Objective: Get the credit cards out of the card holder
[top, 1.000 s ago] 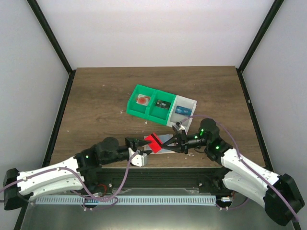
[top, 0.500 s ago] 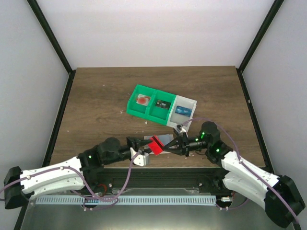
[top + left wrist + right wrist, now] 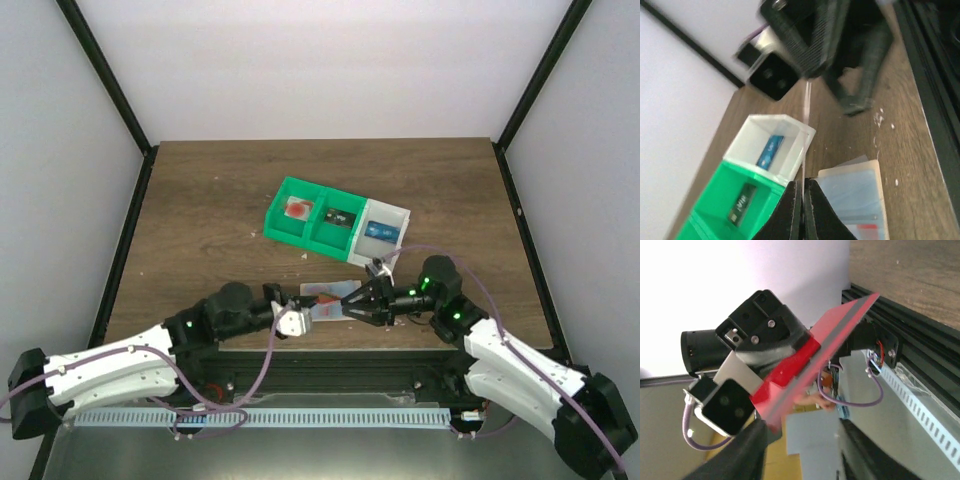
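Near the table's [image 3: 892, 130] front edge, the left gripper [image 3: 802, 182] is pinched on one red card [image 3: 810, 365], already out and lifted. The right gripper [image 3: 832, 90] looks spread beside it (blurry though). The card holder [image 3: 855, 187] lies open on the wood underneath, with a red sliver [image 3: 867, 231] inside, probably another card to pull.

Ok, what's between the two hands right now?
A red credit card, pinched by the left hand and reaching to the right hand. The right wrist view shows its face; the left wrist view shows it edge-on.
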